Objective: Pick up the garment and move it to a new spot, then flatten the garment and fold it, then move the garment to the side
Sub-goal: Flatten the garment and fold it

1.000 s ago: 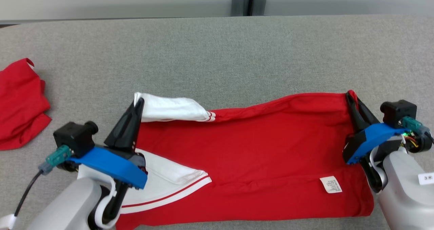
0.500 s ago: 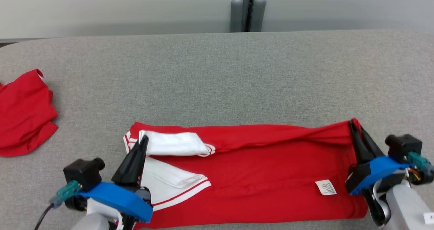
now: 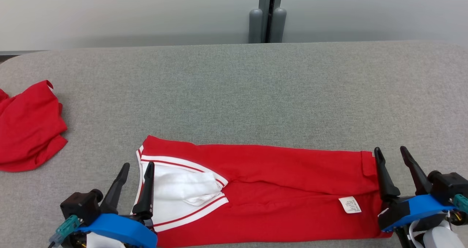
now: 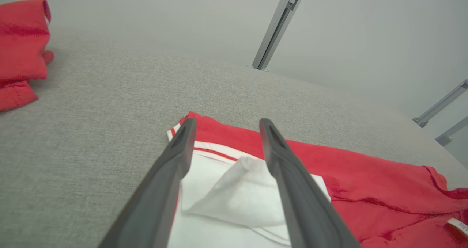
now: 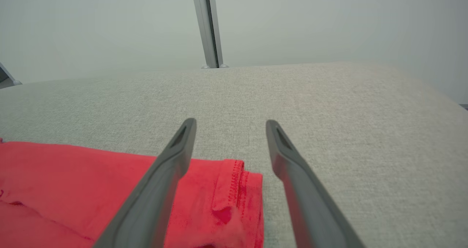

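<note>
While it lies flat on the grey fabric-covered table, the red folded garment with white sleeves and white-red striped trim forms a long narrow band near the robot's edge of the surface. Its long axis runs left to right across the head view. The sleeve end, with its white panel, points to the robot's left. The stitched hem end points to the robot's right, and a small white care label sits on top near that end.

The left gripper is at the sleeve end, jaws spread and holding nothing. One finger is over the white sleeve, the other over the garment's left edge beside bare table. Whether the fingers touch the cloth can't be told. The left wrist view shows the same spread fingers over the white fold.

The right gripper is at the hem end, jaws spread and empty. In the right wrist view, one finger is over the hem and the other over bare table beyond it.

A crumpled red cloth lies well apart at the table's far left. A grey vertical post stands behind the table.
</note>
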